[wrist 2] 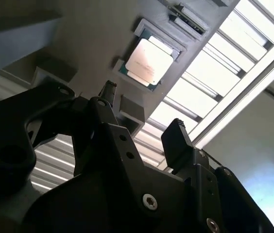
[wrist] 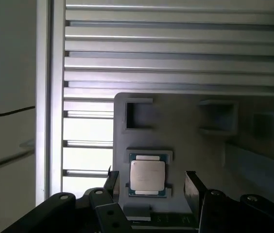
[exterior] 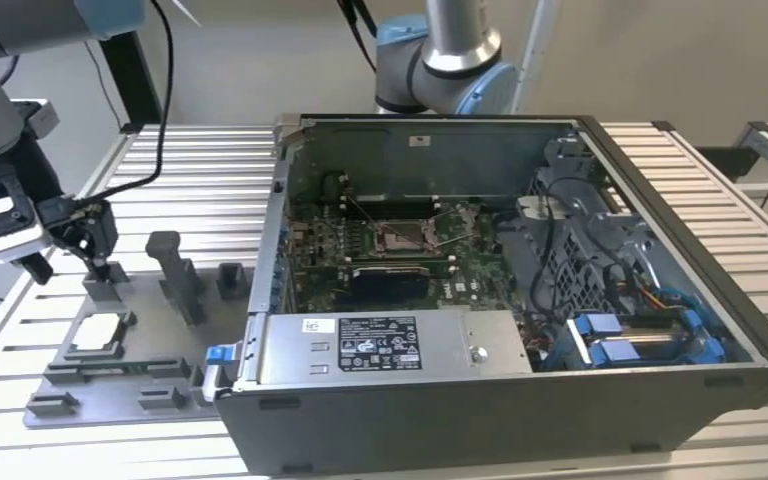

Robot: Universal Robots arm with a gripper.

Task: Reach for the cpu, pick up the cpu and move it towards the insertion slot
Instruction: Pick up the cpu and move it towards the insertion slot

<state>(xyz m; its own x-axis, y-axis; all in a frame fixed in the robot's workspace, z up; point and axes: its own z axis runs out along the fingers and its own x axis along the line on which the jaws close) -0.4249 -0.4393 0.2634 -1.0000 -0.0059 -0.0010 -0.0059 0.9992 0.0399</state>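
Note:
The cpu (exterior: 97, 333) lies flat, silvery top up, in a recess of the grey fixture plate (exterior: 91, 385) at the exterior view's left. Both wrist views show the cpu (wrist 2: 149, 61) (wrist: 147, 175) in its teal-edged seat. My gripper (exterior: 68, 262) hangs above the plate, a little behind the chip, open and holding nothing. In the first wrist view the gripper (wrist: 150, 176) has one dark finger (wrist: 111, 180) on each side of the chip, still above it. The second wrist view shows the gripper (wrist 2: 142, 116) off the plate. The insertion slot (exterior: 404, 237) sits on the green board inside the open case.
Upright grey blocks (exterior: 177, 275) stand on the fixture plate close to my gripper. The open computer case (exterior: 518, 400) has tall walls around the board, with a labelled power supply (exterior: 371, 345) at its front and cables at the exterior view's right. A second arm's base (exterior: 444, 60) stands behind.

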